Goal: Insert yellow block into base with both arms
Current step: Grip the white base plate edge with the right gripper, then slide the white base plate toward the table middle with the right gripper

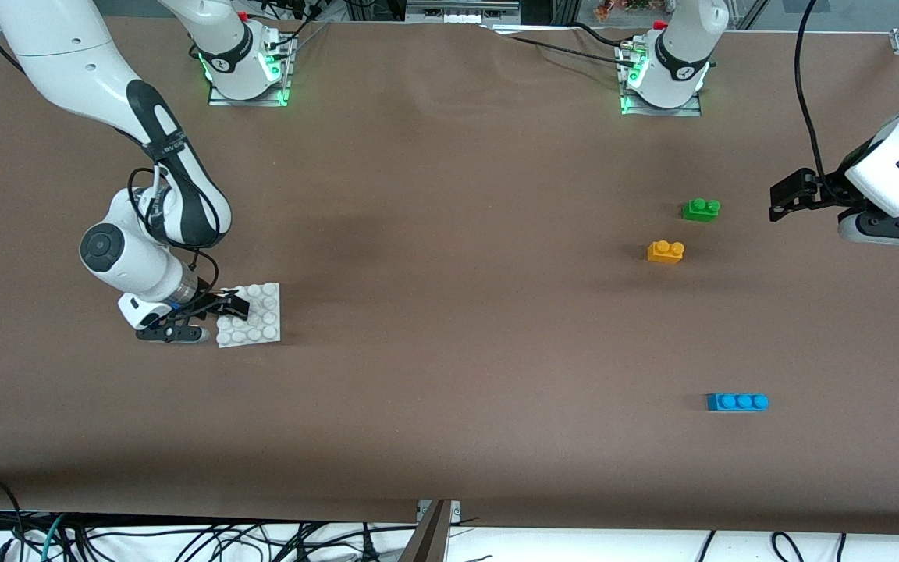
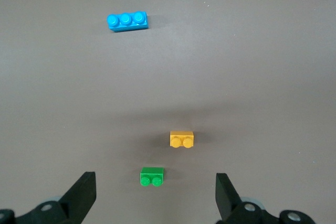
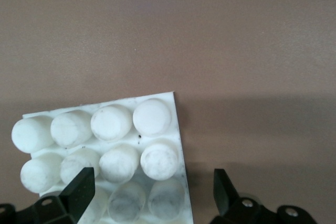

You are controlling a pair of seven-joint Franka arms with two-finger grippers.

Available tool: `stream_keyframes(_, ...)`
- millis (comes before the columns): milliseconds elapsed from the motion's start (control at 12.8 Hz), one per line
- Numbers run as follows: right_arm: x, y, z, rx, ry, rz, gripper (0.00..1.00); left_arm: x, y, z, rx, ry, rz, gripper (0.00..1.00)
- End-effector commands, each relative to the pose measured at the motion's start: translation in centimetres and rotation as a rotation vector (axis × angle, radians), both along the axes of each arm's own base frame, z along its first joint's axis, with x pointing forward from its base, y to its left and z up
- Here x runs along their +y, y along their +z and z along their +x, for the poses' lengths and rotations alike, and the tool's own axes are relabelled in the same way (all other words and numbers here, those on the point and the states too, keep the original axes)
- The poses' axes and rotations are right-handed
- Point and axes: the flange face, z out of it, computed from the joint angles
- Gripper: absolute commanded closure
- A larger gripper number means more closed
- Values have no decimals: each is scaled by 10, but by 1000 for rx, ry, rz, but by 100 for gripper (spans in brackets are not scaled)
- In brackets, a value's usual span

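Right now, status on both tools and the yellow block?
Left tool open, high above table. Right tool open at base edge. Yellow block untouched on table; nothing blocking.

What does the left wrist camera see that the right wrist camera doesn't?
Only the left wrist view shows the three bricks: the yellow block, the green brick and the blue brick, with the open left gripper above them. Only the right wrist view shows the white base, under the open right gripper. Both show the brown table.
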Motion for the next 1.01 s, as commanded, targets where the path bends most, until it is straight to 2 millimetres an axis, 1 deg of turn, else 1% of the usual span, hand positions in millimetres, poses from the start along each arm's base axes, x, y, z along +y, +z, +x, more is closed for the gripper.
stream_keyframes(0, 2, -7, 5, -19, 2, 11, 1, 2, 7, 2, 3, -14, 16, 0)
stream_keyframes(78, 2, -9, 4, -16, 2, 11, 1, 2, 7, 2, 3, -14, 16, 0)
stream_keyframes(156, 2, -9, 4, -16, 2, 11, 3, 2, 7, 2, 3, -14, 16, 0)
stream_keyframes(390, 1, -8, 4, -16, -3, 12, 16, 2, 7, 2, 3, -14, 16, 0)
stream_keyframes(468, 3, -8, 4, -15, -4, 13, 17, 2, 7, 2, 2, -14, 16, 0)
stream_keyframes(624, 21, -8, 2, -12, -7, 38, 18, 2, 7, 2, 3, -14, 16, 0)
stream_keyframes(858, 29, -7, 2, -15, -6, 48, 18, 2, 7, 2, 3, -14, 16, 0)
stream_keyframes(936, 35, -8, 1, -13, -3, 49, 18, 2, 7, 2, 3, -14, 16, 0)
